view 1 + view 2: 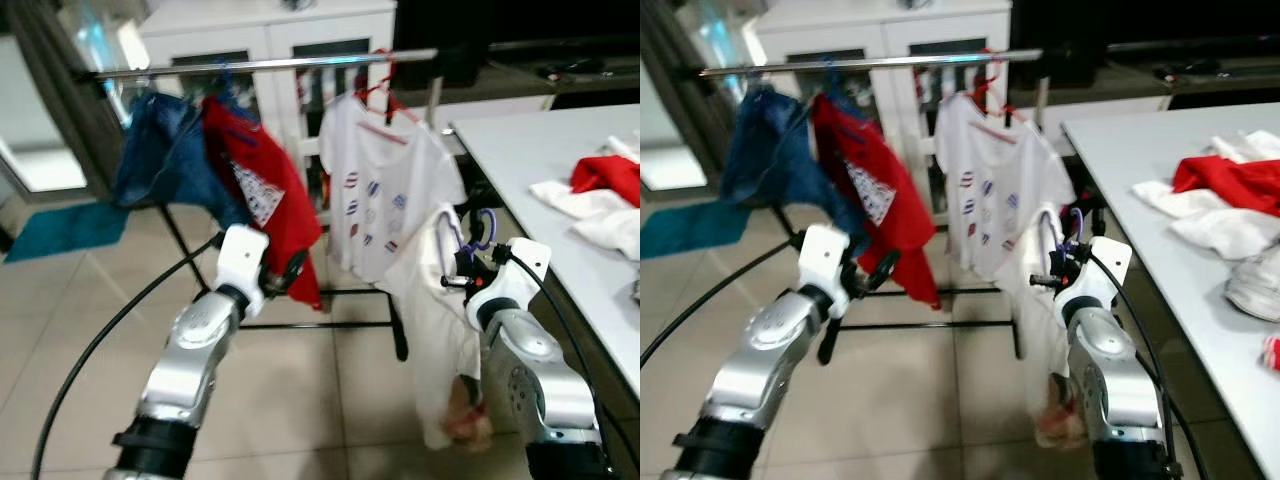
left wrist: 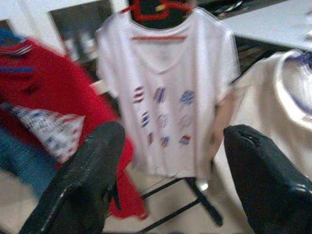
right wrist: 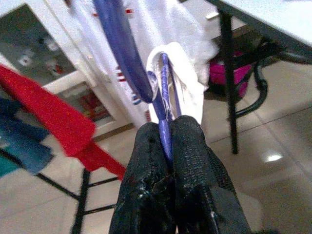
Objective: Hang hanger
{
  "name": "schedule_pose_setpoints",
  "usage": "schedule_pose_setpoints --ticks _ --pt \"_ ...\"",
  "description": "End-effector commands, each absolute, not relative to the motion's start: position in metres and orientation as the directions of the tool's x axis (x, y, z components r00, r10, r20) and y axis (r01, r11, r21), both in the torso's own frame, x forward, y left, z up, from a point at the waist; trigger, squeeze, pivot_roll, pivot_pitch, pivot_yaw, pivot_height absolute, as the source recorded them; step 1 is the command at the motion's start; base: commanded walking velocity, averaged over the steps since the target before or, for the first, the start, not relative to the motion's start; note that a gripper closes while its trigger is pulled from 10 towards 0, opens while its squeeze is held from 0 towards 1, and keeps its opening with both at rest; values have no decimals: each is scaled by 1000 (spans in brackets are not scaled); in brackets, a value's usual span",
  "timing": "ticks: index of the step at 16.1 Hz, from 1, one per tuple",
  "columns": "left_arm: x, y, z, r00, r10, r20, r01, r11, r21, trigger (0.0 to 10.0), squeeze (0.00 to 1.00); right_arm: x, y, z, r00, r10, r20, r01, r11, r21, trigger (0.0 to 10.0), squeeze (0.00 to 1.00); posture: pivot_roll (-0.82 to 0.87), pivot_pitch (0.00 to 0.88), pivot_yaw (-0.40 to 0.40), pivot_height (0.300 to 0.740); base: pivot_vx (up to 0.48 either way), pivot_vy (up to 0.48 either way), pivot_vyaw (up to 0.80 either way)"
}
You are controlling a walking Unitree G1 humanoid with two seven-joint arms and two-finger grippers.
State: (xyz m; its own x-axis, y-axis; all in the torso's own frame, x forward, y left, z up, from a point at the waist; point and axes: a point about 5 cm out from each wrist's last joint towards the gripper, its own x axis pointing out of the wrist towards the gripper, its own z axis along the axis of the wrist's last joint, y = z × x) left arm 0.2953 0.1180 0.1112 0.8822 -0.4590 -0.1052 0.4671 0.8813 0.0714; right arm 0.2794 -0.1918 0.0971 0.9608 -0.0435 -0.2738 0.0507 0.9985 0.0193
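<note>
A silver clothes rail (image 1: 270,64) stands ahead with a blue denim garment (image 1: 165,150), a red shirt (image 1: 265,190) and a white printed T-shirt (image 1: 385,185) on a red hanger (image 1: 378,95). My right gripper (image 1: 468,272) is shut on a purple hanger (image 3: 163,105) that carries a cream garment (image 1: 440,340), held low, below and right of the rail. My left gripper (image 1: 285,272) is open in front of the red shirt, with nothing between its fingers (image 2: 83,180).
A grey table (image 1: 545,160) runs along the right with red and white clothes (image 1: 600,195) piled on it. A white cabinet (image 1: 270,40) stands behind the rail. The rail's black base bar (image 1: 330,325) lies on the tiled floor.
</note>
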Motion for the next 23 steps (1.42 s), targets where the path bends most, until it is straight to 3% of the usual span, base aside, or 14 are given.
schedule_pose_setpoints --ticks 1,10,17,23 --pt "295 127 110 888 -442 -123 454 886 96 10000 0 288 -182 113 977 -4 -212 10 1000 25 10000 0 15 5 77 740 454 0 800" --pt "296 126 114 905 -414 -99 422 904 73 10000 0 294 -174 112 972 72 -223 -65 997 42 10000 0 26 0 48 740 457 0 89" --pt "290 123 113 887 -450 -105 461 878 130 10000 0 297 -165 116 970 130 -206 -128 992 23 10000 0 32 0 43 740 456 0 196" --pt "288 119 115 879 -468 -91 477 866 149 10000 0 297 -166 117 980 89 -177 -82 996 44 10000 0 29 0 49 740 458 0 133"
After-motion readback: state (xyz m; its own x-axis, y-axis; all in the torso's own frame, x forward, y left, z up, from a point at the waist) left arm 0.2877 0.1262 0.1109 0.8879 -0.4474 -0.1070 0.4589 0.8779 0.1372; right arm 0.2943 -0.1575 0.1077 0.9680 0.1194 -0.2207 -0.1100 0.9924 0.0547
